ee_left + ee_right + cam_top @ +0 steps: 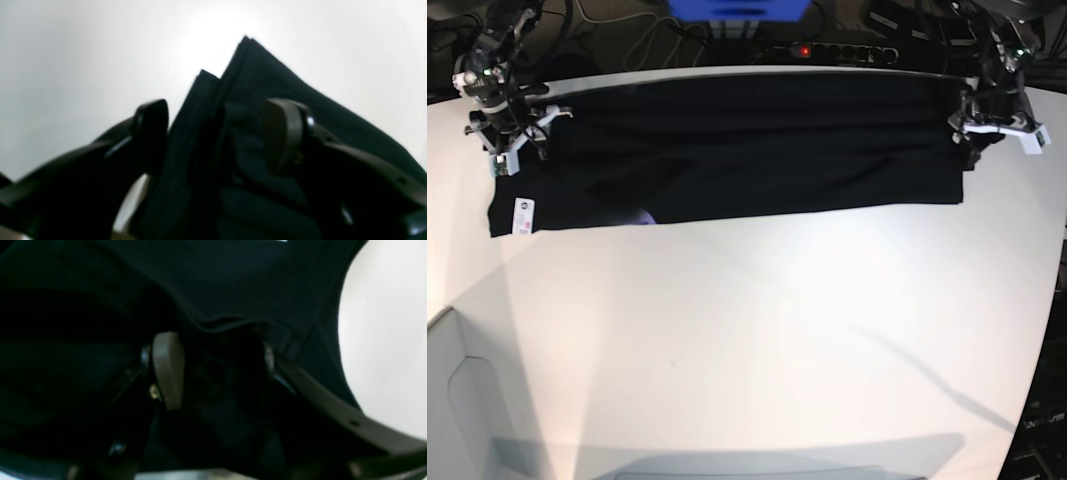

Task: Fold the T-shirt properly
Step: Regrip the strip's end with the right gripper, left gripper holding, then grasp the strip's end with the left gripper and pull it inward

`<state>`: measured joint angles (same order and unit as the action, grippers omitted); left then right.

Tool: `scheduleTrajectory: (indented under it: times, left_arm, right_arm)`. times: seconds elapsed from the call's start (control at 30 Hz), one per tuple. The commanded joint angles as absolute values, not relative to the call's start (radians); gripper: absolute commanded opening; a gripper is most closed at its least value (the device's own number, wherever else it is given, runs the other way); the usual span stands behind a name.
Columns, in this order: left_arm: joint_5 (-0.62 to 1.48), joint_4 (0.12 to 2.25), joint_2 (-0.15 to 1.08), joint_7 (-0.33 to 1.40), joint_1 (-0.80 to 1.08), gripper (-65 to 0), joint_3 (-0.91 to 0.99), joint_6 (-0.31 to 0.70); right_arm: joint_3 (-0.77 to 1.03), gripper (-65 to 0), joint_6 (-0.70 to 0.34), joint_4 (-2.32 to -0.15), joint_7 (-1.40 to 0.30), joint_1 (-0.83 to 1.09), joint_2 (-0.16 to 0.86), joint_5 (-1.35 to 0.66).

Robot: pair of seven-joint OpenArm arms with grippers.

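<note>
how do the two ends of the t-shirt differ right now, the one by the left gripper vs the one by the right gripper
The T-shirt end by the left gripper shows stacked folded layers ending in pointed corners. The end by the right gripper is the neck end, carrying a small white label and lying looser, with a curved edge. Its front corner also reaches nearer the front of the table. Both ends lie flat, with open fingers over the cloth.

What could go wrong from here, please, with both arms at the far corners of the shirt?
The left claw stands open astride a stacked corner of the T-shirt; lifting away could snag and peel those layers apart. The right claw is also open, over dark folds it can hardly be told from, so a regrasp might take only one layer. The shirt's far edge lies at the table rim, where cloth could slide off.
</note>
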<state>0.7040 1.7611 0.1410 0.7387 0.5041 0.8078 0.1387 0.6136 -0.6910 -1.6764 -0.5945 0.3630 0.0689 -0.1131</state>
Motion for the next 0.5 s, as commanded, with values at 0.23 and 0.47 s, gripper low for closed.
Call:
scheduleTrajectory:
  times: [0.23,0.47]
  left_arm:
    - [0.71,1.659,0.157,0.745,0.496,-22.1,0.774,0.14]
    - [0.7,1.557,0.162,0.743,0.481,-29.0,0.76,0.14]
  right_arm:
    - [0.616,-34.8,-0.698,-1.689,-0.602,0.364,0.073,-0.107]
    - [0.616,-34.8,-0.698,-1.692,-0.604,0.364,0.076,-0.107]
